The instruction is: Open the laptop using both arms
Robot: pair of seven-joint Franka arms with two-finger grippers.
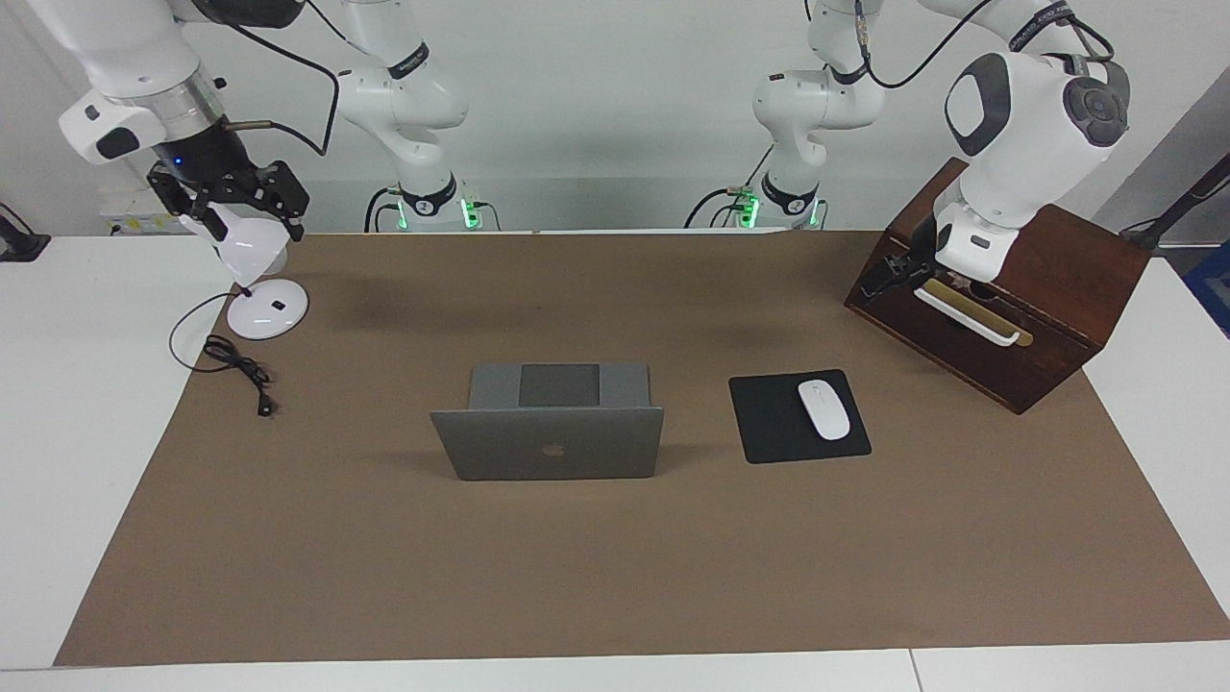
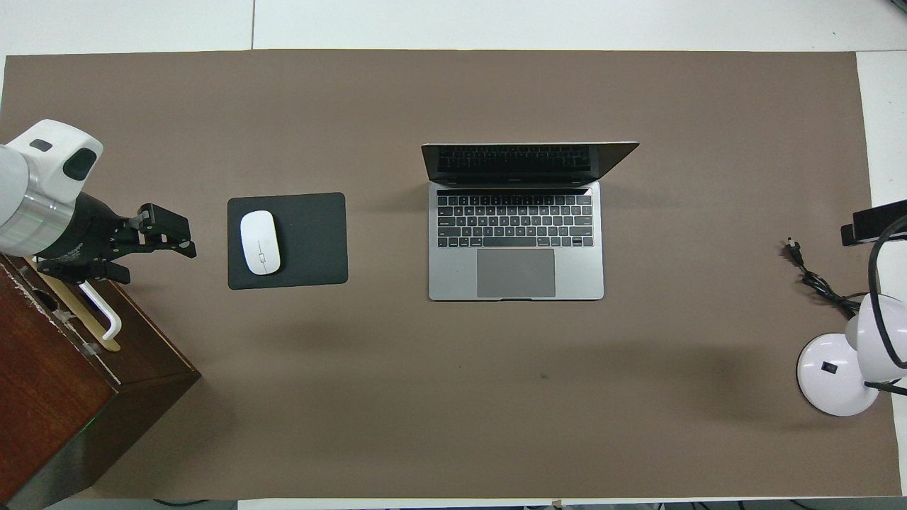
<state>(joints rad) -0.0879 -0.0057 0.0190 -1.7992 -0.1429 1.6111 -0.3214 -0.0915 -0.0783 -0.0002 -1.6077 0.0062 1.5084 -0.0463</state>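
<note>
While both arms hang away from it, the laptop (image 1: 548,428) stands open at the middle of the brown mat (image 1: 615,577), its silver-grey lid upright with the dark apple logo turned away from the robots. Seen from overhead, the laptop (image 2: 516,227) shows a dark keyboard, a grey trackpad nearer the robots, and a dark screen.

Taking the laptop as landmark: toward the right arm's end of the table, the right gripper (image 1: 252,205) hangs in the air over the white desk lamp (image 1: 259,288); whether its fingers are apart I cannot tell, and it has nothing in its grasp that I can make out. A black cable (image 1: 235,370) lies near the lamp's base.

Just beside the laptop, toward the left arm's end, a white mouse (image 1: 824,409) rests on a black mouse pad (image 1: 769,423). Farther that way, the left gripper (image 2: 152,244) hovers by the wooden box (image 1: 1047,317) and its white handle (image 1: 966,317), fingers spread wide, holding nothing.
</note>
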